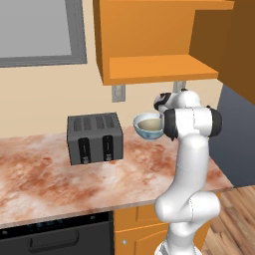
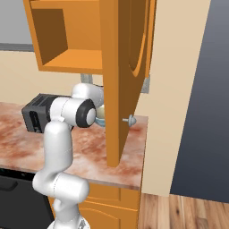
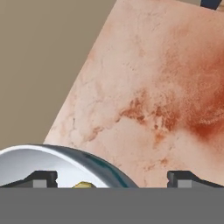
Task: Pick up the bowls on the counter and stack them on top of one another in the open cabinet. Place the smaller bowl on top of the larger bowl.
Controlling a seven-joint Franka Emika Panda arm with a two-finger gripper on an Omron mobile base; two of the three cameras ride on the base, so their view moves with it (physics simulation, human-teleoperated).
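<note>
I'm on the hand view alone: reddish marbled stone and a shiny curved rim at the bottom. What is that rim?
Observer: A wide white-and-blue bowl, standing on the marbled stone counter.
Operator: Anything else on that counter?
Observer: A dark grey toaster, to the bowl's left and apart from it.
Operator: Where would the bowl go?
Observer: An orange wooden wall cabinet hangs above it, its door open.

A rendered home kitchen: marbled reddish stone counter (image 1: 45, 174), dark four-slot toaster (image 1: 94, 138) against the beige wall, orange wall cabinet (image 1: 159, 67) standing open, orange drawers (image 1: 137, 231) and a black oven front (image 1: 55, 236) below.
</note>
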